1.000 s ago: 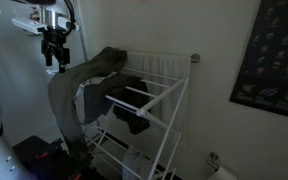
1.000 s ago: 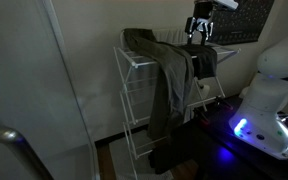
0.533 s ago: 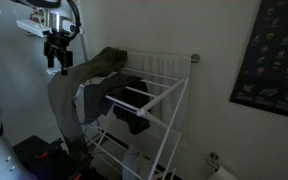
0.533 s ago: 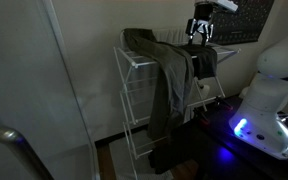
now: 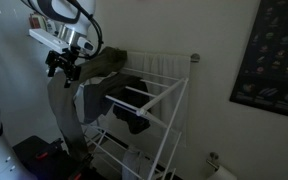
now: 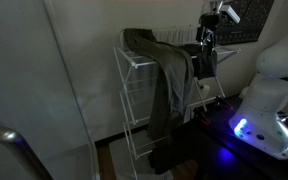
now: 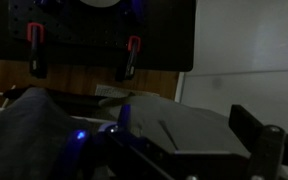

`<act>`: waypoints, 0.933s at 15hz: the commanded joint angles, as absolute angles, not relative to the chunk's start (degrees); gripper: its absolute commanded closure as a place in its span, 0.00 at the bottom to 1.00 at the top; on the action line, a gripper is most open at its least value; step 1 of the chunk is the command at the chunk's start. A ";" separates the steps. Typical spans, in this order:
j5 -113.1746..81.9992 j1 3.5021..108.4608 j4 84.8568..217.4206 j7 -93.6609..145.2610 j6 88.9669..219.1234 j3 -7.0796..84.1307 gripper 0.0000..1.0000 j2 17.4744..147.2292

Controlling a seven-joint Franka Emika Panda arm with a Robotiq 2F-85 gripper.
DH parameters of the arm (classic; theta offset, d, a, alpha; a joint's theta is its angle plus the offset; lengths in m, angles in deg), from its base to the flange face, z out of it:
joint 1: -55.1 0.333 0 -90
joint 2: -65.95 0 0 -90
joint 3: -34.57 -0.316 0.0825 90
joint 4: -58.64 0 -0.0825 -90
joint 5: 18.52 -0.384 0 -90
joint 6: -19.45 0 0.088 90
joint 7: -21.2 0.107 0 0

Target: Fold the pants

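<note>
Since the earlier frame, the end effector (image 5: 65, 70) has been tilted and brought lower, closer to the pants (image 5: 68, 108); the garment itself has not been shifted. The end effector's fingers are held apart, with nothing gripped between them, and it is seen just above the cloth in both exterior views (image 6: 205, 42). The pants (image 6: 169, 85) are draped over the top corner of a white drying rack (image 5: 162, 98), with the long legs hung down its side toward the floor. A smaller black garment (image 5: 134, 121) is hung on the rack's inner bars. In the wrist view, grey cloth (image 7: 24, 135) is seen dimly at lower left.
</note>
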State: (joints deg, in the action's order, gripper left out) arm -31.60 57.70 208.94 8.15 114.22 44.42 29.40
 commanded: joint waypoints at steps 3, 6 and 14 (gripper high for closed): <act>-31.26 56.36 213.35 1.01 114.73 44.67 0.00 30.52; -31.21 55.54 215.73 -2.39 119.09 45.52 0.00 31.85; -35.80 56.43 217.97 -14.50 130.11 50.39 0.00 36.29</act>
State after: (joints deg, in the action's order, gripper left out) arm -33.12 55.85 218.05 -9.42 127.31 48.86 34.48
